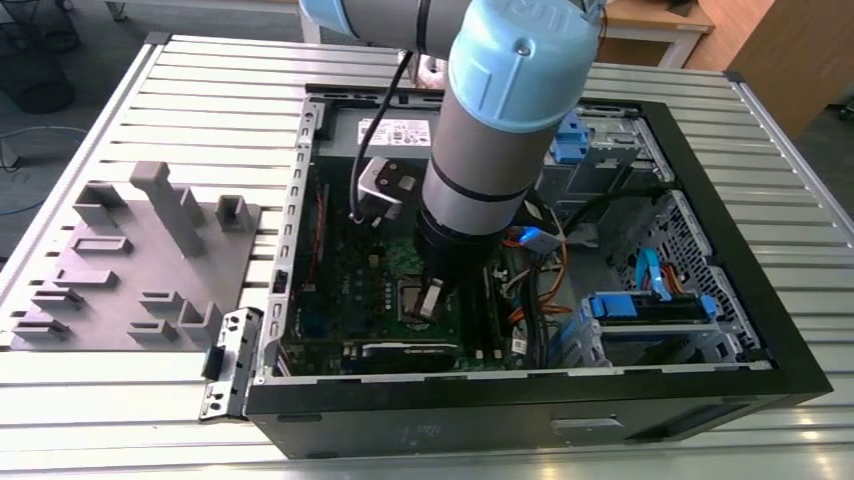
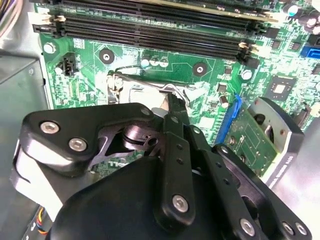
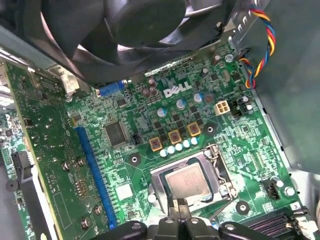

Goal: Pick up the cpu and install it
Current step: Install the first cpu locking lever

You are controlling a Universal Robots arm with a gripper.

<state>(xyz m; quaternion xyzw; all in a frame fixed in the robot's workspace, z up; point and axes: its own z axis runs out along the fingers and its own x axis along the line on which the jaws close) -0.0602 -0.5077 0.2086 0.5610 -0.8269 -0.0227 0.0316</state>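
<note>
1. grey moulded tray point(image 1: 127, 262) with upright blocks lies at the exterior view's left, on the ribbed metal bench point(image 1: 214, 90), just beside the computer case.
2. black computer case point(image 1: 534, 410) lies open on its side in the middle of the bench, with the green motherboard point(image 1: 350, 290) flat on its floor.
3. grey and pale blue robot arm point(image 1: 501, 130) reaches down into the case from above, and its claw point(image 1: 430, 297) hangs low over the middle of the motherboard.
4. silvery cpu point(image 3: 188, 183) sits flat inside the metal-framed socket point(image 3: 186, 180) in the first wrist view, level within the frame; the socket frame stands open around it.
5. black claw fingertips point(image 3: 179, 209) stand close together just at the edge of the cpu in that view; they hold nothing, and whether they touch the chip or the frame i cannot tell.
6. dark fan point(image 3: 145, 20) and a bundle of coloured wires point(image 3: 260, 45) show past the socket in the first wrist view.
7. black memory slots point(image 2: 150, 30) run across the board beyond the socket in the second wrist view, behind the claw's black linkage point(image 2: 175, 165).
8. blue clips point(image 1: 641, 305) and drive bays fill the case toward the exterior view's right.
</note>
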